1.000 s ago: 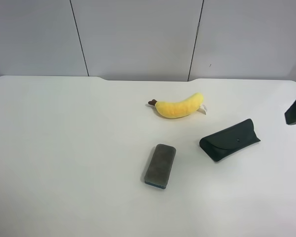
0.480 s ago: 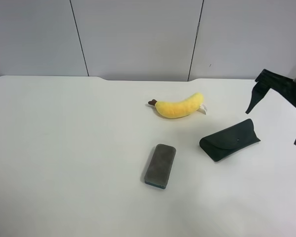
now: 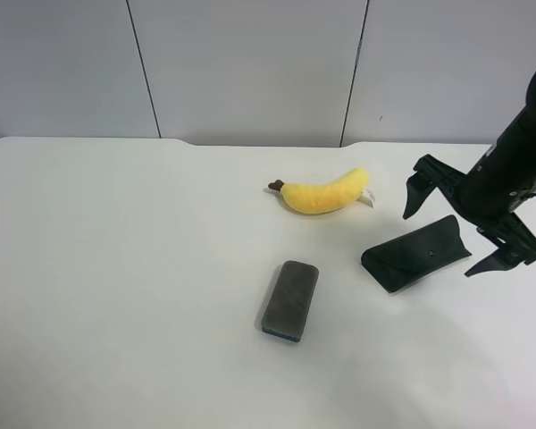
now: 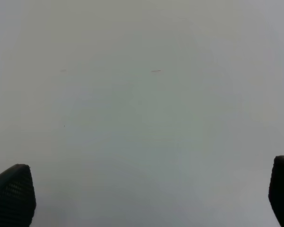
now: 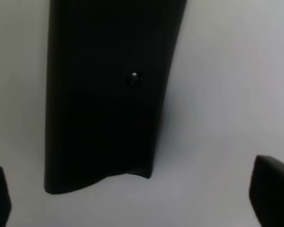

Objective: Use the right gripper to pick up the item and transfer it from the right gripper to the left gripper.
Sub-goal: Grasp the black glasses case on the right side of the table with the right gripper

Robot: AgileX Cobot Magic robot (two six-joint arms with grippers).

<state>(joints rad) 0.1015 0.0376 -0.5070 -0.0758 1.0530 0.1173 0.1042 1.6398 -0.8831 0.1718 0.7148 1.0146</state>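
The right hand point(image 3: 439, 242) stood wide apart and empty, over the 3 o'clock end of the glasses case point(image 3: 411, 259) — the left hand point(image 4: 142, 196) likewise, above the counter point(image 4: 132, 94).

— Where is the black right arm point(image 3: 511, 161)?
— At the exterior high view's right edge, slanting down, with its black two-fingered right gripper point(image 3: 438, 244) spread wide.
— And in its wrist view?
— The dark fingertips point(image 5: 270, 189) sit at opposite edges, far apart.
— The left one?
— The black left gripper point(image 4: 146, 194) is spread just as wide, only its tips showing.
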